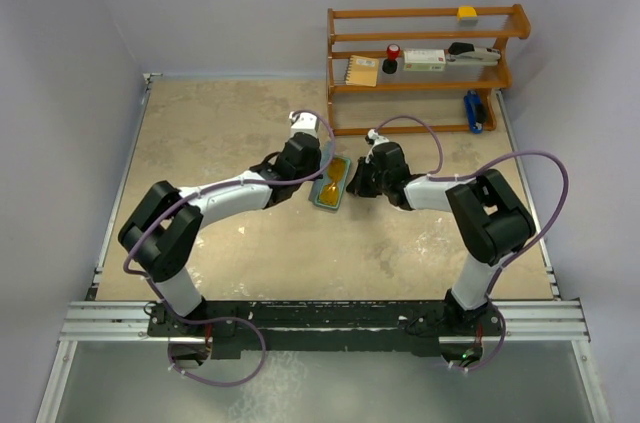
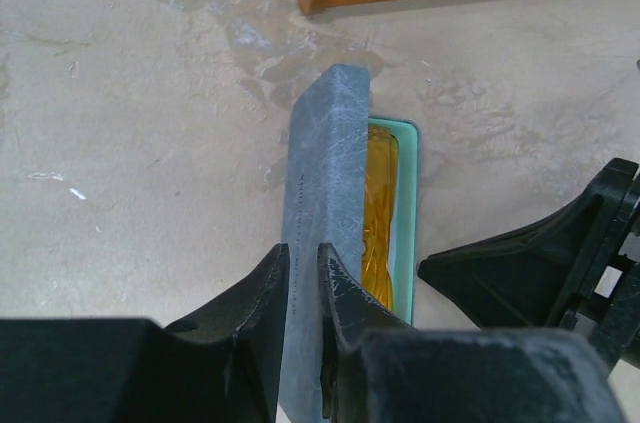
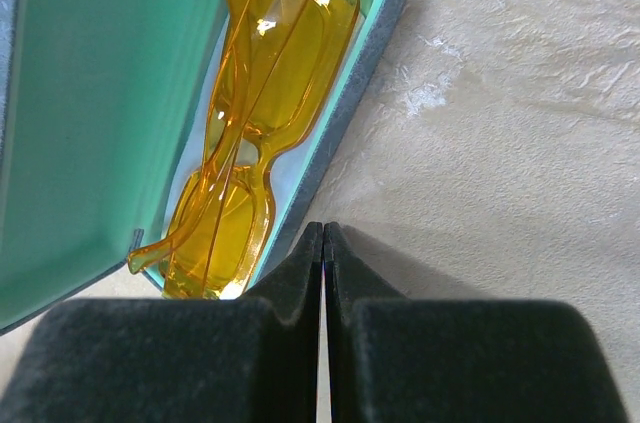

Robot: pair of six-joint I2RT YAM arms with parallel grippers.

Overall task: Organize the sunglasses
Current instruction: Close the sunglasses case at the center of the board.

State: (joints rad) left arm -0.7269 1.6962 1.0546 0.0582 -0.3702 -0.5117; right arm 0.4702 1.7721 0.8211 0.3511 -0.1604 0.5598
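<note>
The left gripper [image 2: 303, 261] is narrowed at the raised lid [image 2: 325, 173] of the blue-grey case [image 3: 352, 108], its fingers still closing. The orange sunglasses [image 3: 265, 93] lie folded in the teal tray just ahead of it, right of the lid. The right gripper [image 3: 323, 235] is closed on nothing, its tips just beside the case's outer wall on the table [image 3: 500, 143], with the sunglasses ahead and to its left.

Both arms [image 1: 225, 193] — black joints, white links (lilac cables [image 1: 565, 183] trailing) — carry black, seemingly felt-faced fingers [image 3: 290, 273].
</note>
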